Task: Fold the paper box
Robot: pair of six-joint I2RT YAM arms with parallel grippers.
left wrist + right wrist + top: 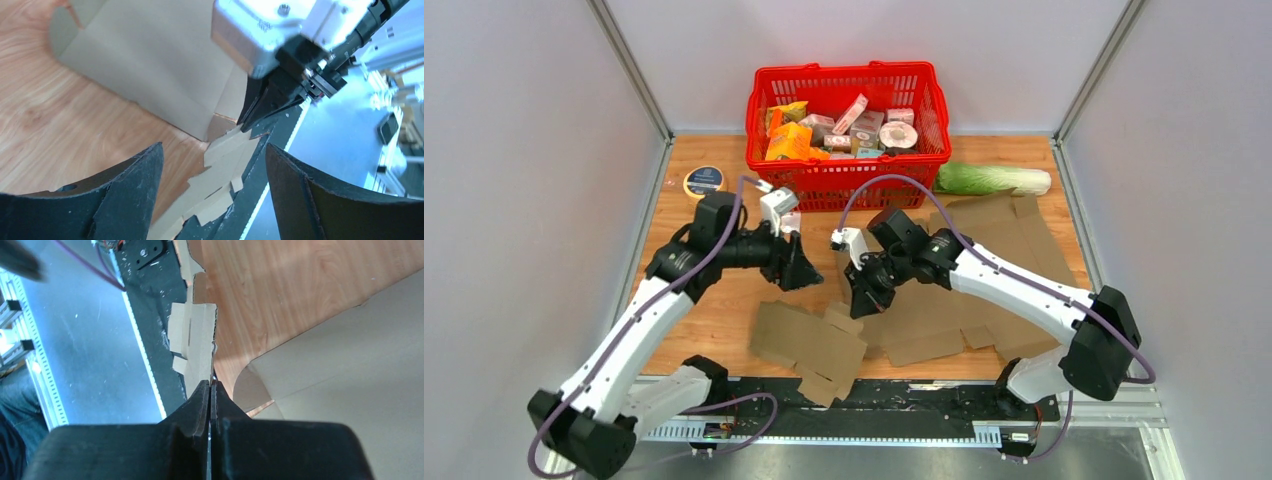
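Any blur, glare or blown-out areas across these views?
Top external: evenly lit, sharp, soft shadows by brown cardboard box blank. Left wrist: black left gripper blurred, background washed bluish. Right wrist: black right gripper out of focus, background glaring blue.

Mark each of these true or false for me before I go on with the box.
1. The left end effector is open. True.
2. The right end effector is wide open. False: its fingers are pressed together, with the tips at the edge of a flap of the paper box.
3. The red basket is empty. False: it holds packaged groceries.
4. A cabbage lies on the table to the right of the basket. True.
5. The paper box stands fully folded into shape. False: it lies flattened on the table near the front edge.
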